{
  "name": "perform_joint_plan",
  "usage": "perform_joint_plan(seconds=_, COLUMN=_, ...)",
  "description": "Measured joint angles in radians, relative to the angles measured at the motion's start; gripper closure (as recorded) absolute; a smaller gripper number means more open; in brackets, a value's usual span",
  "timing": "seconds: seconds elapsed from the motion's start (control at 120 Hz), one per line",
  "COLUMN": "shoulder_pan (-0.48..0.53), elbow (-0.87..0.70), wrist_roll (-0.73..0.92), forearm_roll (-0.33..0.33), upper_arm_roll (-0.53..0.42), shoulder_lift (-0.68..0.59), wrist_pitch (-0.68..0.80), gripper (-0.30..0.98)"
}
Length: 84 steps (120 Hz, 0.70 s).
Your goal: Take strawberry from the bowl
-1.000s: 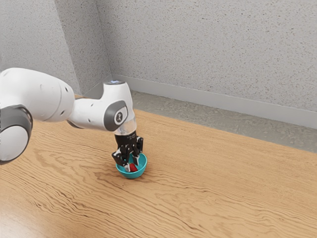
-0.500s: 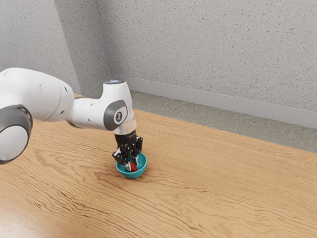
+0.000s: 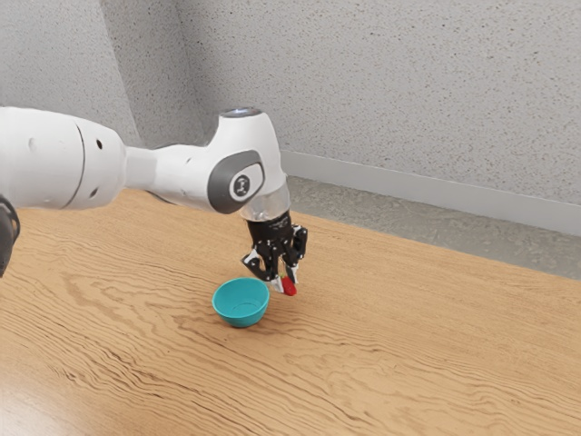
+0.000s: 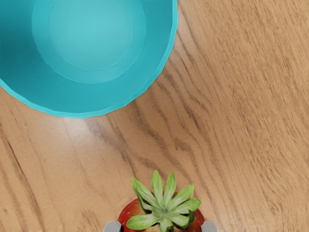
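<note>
**Gripping the strawberry (image 3: 290,287) outside the teal bowl (image 3: 241,318)**

Exterior view: the white arm (image 3: 182,173) comes in from the exterior view's left, and its black gripper (image 3: 286,279) points down beside the bowl, toward the exterior view's right. The red strawberry is between the fingertips, near the bowl's rim; whether it touches the wooden table (image 3: 408,354) I cannot tell. The bowl sits upright on the table.

Wrist view: the jaws are closed on the strawberry, with a grey fingertip (image 4: 113,227) against either side of it. Its green leafy cap (image 4: 165,208) faces the camera. The bowl's round inside is open to view.
</note>
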Motion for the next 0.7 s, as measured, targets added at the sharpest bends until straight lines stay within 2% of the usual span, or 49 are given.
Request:
perform_joint_plan(seconds=0.317, shoulder_pan=0.000, elbow=0.048, wrist_roll=-0.002, forearm_roll=0.008, upper_arm_roll=-0.082, shoulder_lift=0.153, wrist_pitch=0.038, gripper=0.61)
perform_joint_plan(seconds=0.5, shoulder_pan=0.000, elbow=0.061, wrist_roll=0.016, forearm_roll=0.007, upper_arm_roll=-0.081, shoulder_lift=0.163, wrist_pitch=0.067, gripper=0.29)
perform_joint_plan(seconds=0.567, shoulder_pan=0.014, elbow=0.062, wrist_roll=0.046, forearm_roll=0.008, upper_arm_roll=-0.075, shoulder_lift=0.079, wrist_pitch=0.043, gripper=0.21)
perform_joint_plan(seconds=0.7, shoulder_pan=0.180, elbow=0.102, wrist_roll=0.230, forearm_roll=0.005, upper_arm_roll=-0.060, shoulder_lift=-0.207, wrist_pitch=-0.119, gripper=0.11)
